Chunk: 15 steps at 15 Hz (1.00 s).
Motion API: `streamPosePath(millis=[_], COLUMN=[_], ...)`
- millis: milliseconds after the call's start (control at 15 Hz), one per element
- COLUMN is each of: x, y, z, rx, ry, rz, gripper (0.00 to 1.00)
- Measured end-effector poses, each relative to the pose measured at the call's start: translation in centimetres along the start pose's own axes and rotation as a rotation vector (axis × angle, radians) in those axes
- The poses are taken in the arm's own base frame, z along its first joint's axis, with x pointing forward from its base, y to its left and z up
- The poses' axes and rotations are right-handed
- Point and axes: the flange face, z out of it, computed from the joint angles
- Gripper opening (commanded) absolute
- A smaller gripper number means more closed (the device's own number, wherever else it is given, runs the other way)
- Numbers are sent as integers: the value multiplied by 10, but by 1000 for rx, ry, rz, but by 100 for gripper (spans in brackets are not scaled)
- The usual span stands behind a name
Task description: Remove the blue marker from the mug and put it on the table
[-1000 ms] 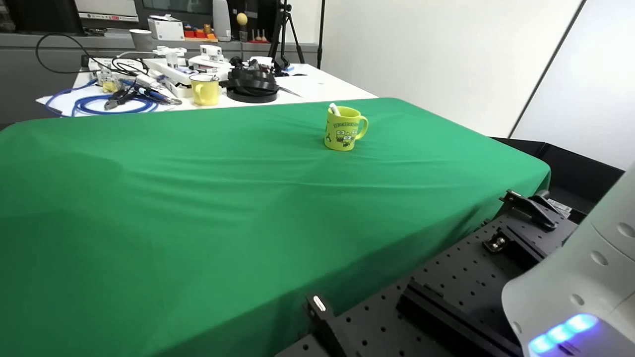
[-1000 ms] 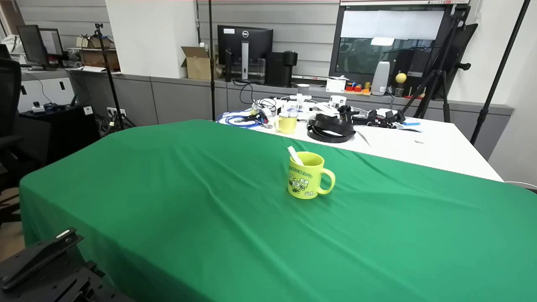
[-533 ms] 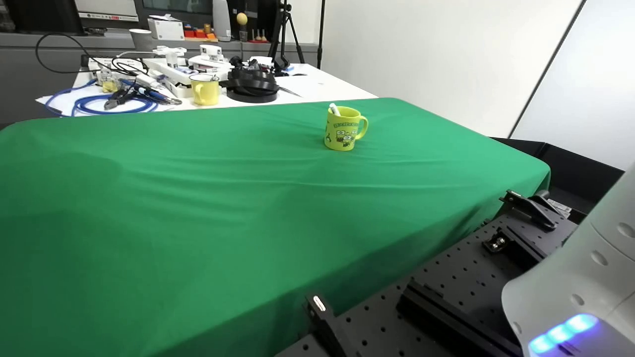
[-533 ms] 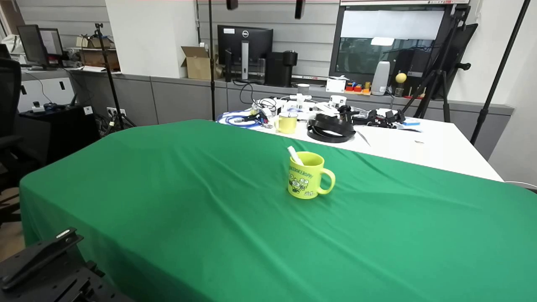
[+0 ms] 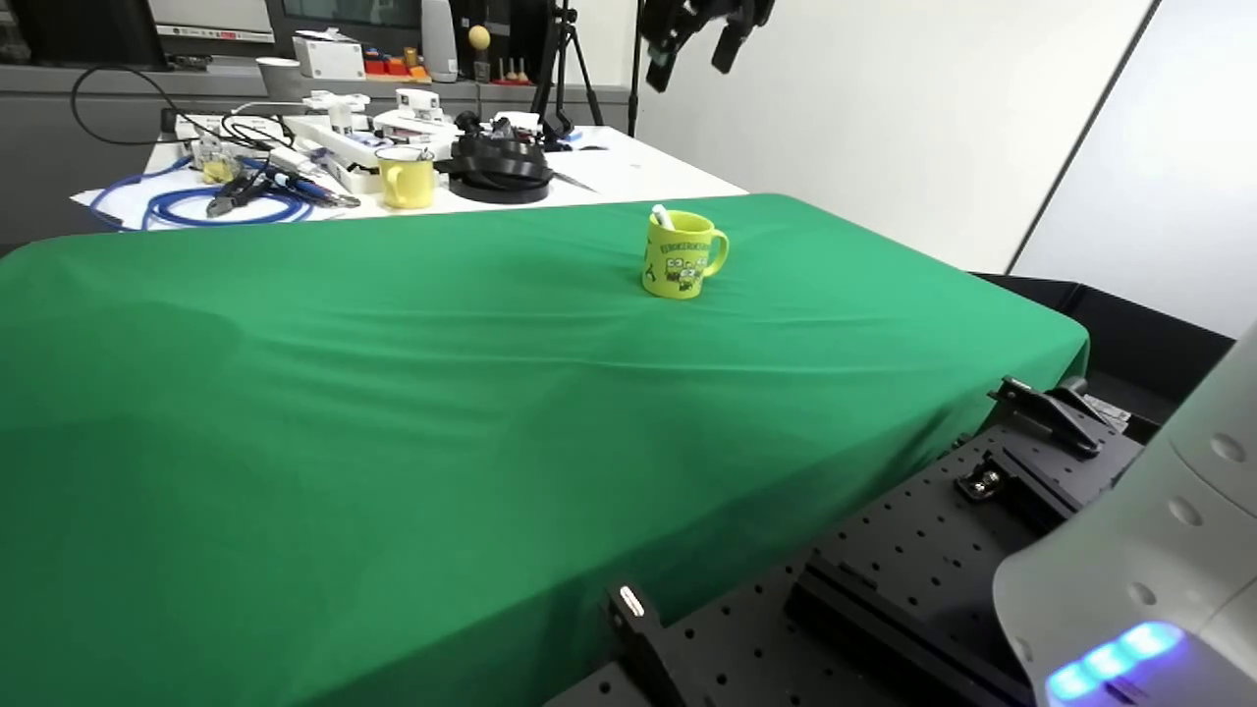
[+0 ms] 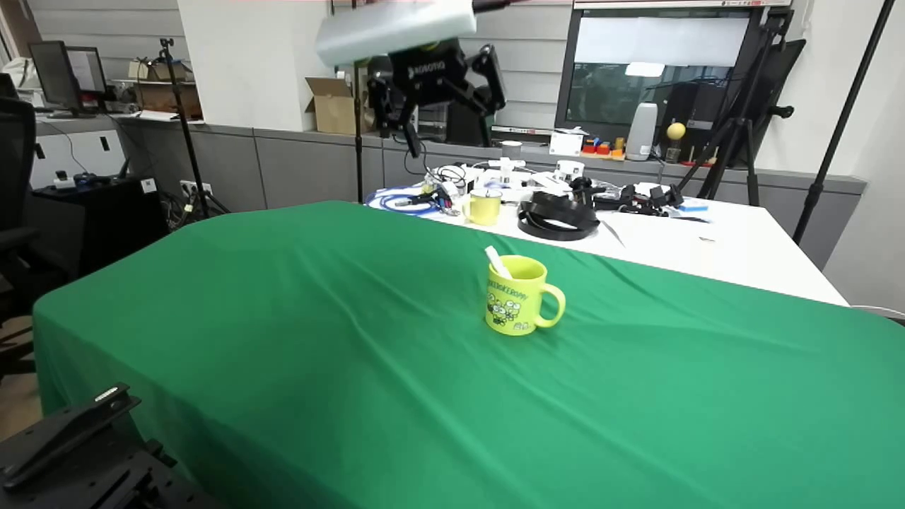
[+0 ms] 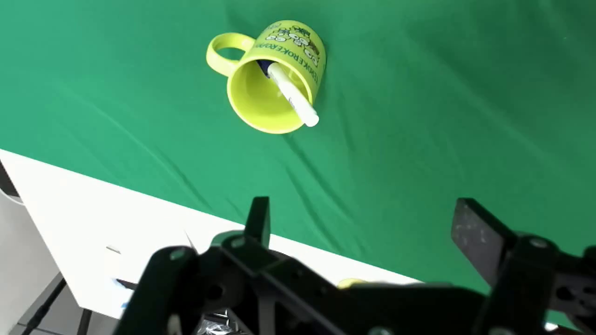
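The pincer hangs in the air, its two fingers spread wide and empty, higher than the yellow mug and well apart from it. The marker leans inside the mug, dark blue at its lower end, its white end past the rim; the mug stands upright on the green table

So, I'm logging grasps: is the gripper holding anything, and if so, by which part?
Nothing is held: the gripper is open, and the marker leans in the mug.
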Motion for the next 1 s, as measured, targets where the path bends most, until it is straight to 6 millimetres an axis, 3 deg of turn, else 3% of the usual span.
streamPosePath(millis=[200,467,733,1000], x=[24,55,56,59], y=[-14,-3,-3,-1], z=[30,32,60,62], rx=[-100,-319,-366,-360], ry=[-28,-56,-121,-121], rz=[-85,-165,-174,-173], gripper=[100,100,100,100])
